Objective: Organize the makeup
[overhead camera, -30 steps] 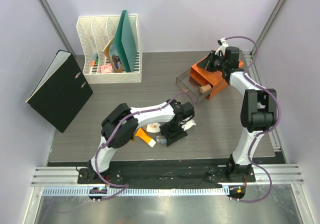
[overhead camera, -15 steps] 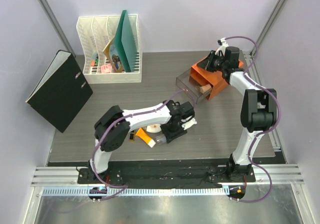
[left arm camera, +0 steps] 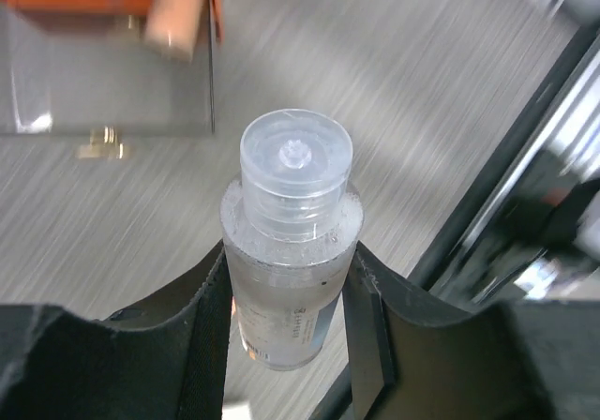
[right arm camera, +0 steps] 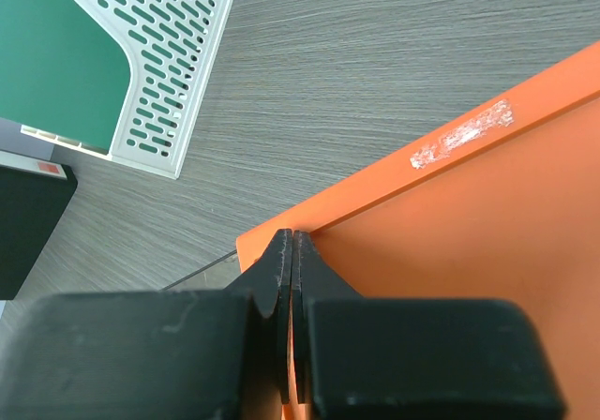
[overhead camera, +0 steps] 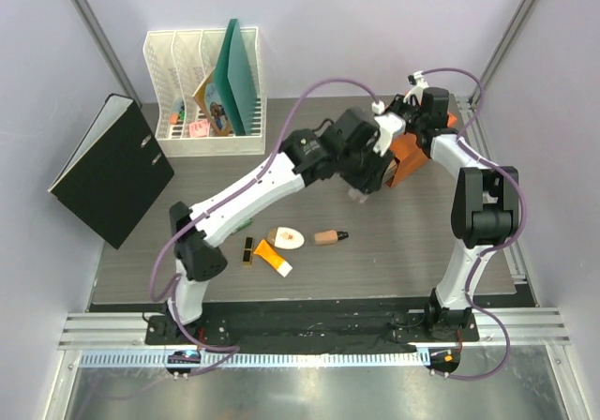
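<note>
Most of the job is left, I judge; on the table (overhead camera: 422, 242) the box (overhead camera: 405, 153) stands far right, its edge touched by the shut jaws of the right gripper (right arm camera: 292, 251); the left gripper (overhead camera: 362, 186) hangs beside it, jaws clamped on the clear bottle (left arm camera: 291, 279), held in the air just short of the drawer (left arm camera: 112, 82); compact (overhead camera: 286, 238), orange tube (overhead camera: 273, 258), peach bottle (overhead camera: 329, 237) and lipstick (overhead camera: 247, 250) lie loose near the front, unsorted; only the left wrist view shows the drawer open with one peach piece (left arm camera: 176, 12) inside, the arm hiding it from above; only the top view shows the leftovers.
</note>
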Robot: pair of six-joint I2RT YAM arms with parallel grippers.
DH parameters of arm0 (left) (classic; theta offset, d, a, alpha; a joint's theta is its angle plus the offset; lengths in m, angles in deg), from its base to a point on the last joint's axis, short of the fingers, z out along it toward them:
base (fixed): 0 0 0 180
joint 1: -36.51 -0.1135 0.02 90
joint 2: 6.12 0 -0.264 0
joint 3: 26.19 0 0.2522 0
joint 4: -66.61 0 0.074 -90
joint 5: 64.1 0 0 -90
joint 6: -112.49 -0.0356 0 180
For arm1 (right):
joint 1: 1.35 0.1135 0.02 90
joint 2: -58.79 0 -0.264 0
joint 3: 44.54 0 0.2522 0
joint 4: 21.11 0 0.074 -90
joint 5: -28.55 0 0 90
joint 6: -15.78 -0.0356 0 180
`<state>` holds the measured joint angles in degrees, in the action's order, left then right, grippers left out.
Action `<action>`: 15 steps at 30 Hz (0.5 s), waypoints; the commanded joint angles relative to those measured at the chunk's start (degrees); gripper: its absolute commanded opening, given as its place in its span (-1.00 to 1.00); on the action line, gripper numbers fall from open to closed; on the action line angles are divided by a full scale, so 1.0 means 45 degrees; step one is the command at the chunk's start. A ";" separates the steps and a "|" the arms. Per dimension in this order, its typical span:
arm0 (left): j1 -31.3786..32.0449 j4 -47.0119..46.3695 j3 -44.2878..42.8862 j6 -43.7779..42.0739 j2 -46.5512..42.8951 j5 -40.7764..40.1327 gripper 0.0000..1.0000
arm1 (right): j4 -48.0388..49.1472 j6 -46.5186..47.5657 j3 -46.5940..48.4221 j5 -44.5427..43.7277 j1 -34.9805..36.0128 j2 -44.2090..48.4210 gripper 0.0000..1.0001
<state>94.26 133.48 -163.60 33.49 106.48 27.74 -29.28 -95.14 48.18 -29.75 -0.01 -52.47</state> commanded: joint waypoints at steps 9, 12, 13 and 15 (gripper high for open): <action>-0.3732 -0.5979 -0.0666 0.8041 0.2185 0.4435 -1.00 | -0.5460 0.0998 -0.1843 -0.1166 0.0111 -0.1681 -0.98; -0.4006 -0.6330 -0.0821 0.8646 0.2692 0.4393 -1.00 | -0.5460 0.0959 -0.1863 -0.1147 0.0111 -0.1662 -0.98; -0.4045 -0.6467 -0.0880 0.8822 0.2887 0.4510 -1.00 | -0.5460 0.0959 -0.1863 -0.1147 0.0092 -0.1642 -0.98; -0.4124 -0.7034 -0.1230 0.9408 0.3492 0.4958 -1.00 | -0.5460 0.0979 -0.1882 -0.1127 0.0092 -0.1642 -0.98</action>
<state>74.77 112.19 -165.94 68.11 120.07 44.40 -27.80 -95.12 47.27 -29.77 -0.01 -52.19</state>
